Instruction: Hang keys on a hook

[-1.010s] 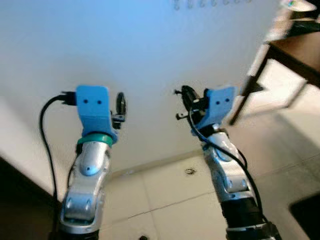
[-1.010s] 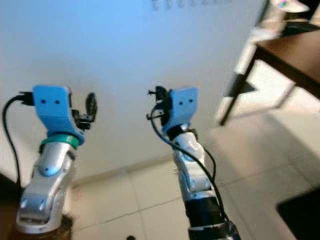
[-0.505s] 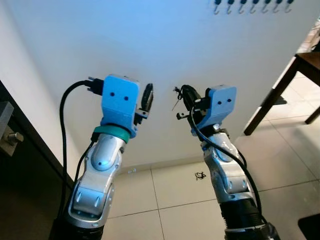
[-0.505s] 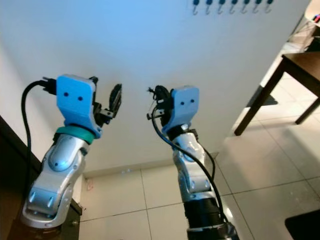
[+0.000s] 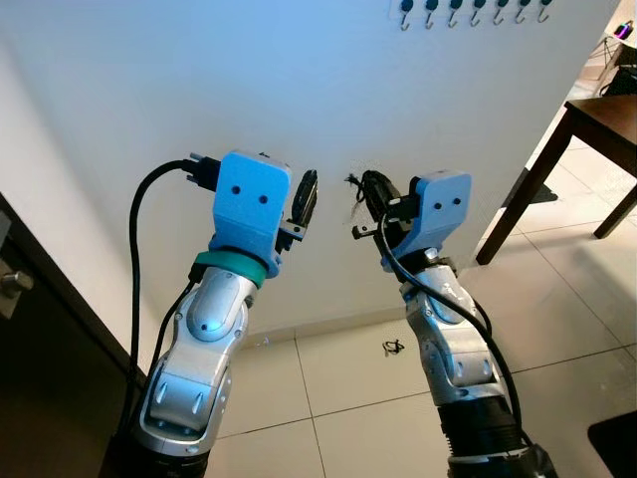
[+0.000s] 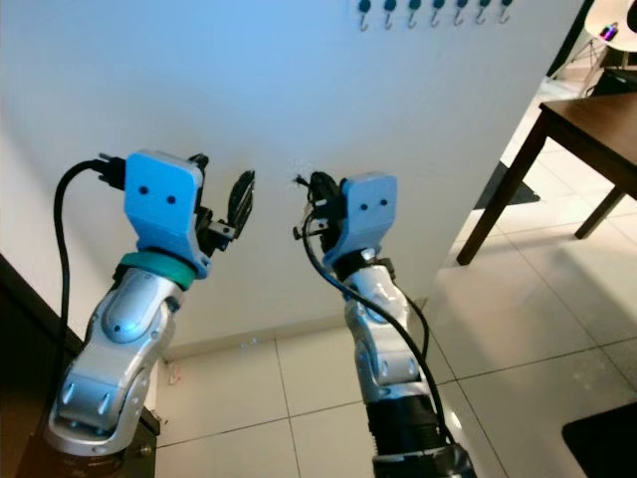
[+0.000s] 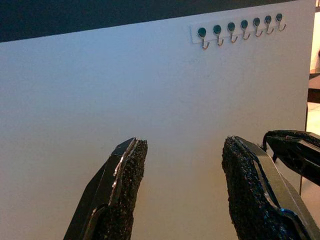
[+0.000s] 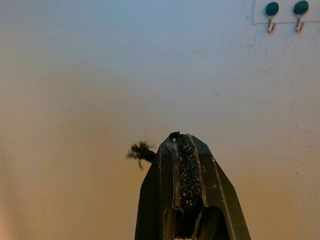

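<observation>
— How are the arms held?
— Both silver arms are raised from 6 o'clock, with blue wrist housings at the top.
— And the left gripper (image 5: 307, 195)?
— It is pointed toward 1 o'clock, and its two black fingers (image 7: 120, 200) are spread apart with a clear gap between them.
— The right gripper (image 5: 370, 189)?
— It is aimed toward 11 o'clock; its fingers (image 8: 186, 175) are pressed together.

Looked down from the head, stereo pair, at raised arms, white wall (image 5: 299, 90) and tiled floor (image 5: 338, 388). Faced the wall from each wrist, further back on the left. Shared the hook rack (image 7: 239, 29).
</observation>
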### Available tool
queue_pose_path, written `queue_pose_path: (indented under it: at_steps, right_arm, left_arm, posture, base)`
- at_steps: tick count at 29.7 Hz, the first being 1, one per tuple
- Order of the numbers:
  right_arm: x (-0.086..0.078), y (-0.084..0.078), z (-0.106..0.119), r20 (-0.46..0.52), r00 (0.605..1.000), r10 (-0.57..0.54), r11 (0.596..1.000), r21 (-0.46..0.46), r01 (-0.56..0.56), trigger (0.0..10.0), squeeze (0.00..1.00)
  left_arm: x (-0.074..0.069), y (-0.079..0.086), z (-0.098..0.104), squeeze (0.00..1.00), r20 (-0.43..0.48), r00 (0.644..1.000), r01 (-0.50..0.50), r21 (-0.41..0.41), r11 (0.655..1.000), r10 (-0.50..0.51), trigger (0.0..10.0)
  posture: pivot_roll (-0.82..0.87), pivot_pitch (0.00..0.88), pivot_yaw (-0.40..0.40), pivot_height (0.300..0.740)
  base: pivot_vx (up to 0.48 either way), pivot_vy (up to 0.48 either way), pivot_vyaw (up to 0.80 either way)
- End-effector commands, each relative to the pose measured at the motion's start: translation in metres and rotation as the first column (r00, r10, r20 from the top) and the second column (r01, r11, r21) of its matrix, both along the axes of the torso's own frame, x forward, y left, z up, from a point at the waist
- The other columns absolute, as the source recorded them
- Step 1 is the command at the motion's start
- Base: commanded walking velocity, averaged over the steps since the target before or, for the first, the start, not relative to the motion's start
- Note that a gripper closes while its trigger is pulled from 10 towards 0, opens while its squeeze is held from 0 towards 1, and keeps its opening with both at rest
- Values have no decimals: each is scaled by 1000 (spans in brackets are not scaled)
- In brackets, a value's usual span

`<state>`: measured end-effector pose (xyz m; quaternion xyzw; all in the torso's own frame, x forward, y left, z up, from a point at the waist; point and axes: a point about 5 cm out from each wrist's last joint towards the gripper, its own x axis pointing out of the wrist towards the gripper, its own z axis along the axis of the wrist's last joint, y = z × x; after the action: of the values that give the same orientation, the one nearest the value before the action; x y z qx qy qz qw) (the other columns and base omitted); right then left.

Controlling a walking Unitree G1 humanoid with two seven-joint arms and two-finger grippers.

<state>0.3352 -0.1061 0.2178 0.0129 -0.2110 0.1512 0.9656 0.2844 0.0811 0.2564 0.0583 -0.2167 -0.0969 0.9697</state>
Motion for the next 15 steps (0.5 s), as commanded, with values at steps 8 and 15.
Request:
queue_pose_path:
  at_steps: [8,15]
  right_arm:
    - [-1,0,-2,-2,1000,-3,1000,6,3,10000,0]
    - [-1,0,-3,-3,1000,-1,1000,6,1,10000,0]
  left_arm:
    - [1,4,-3,0,-16,1000,-19,12,1000,19,10000]
    - [2,5,-4,0,-16,1000,-23,16,1000,24,10000]
  posture:
    - [-84,30,72,740]
    - [-83,30,72,740]
  base:
    - [0,0,0]
    - [0,-134,0]
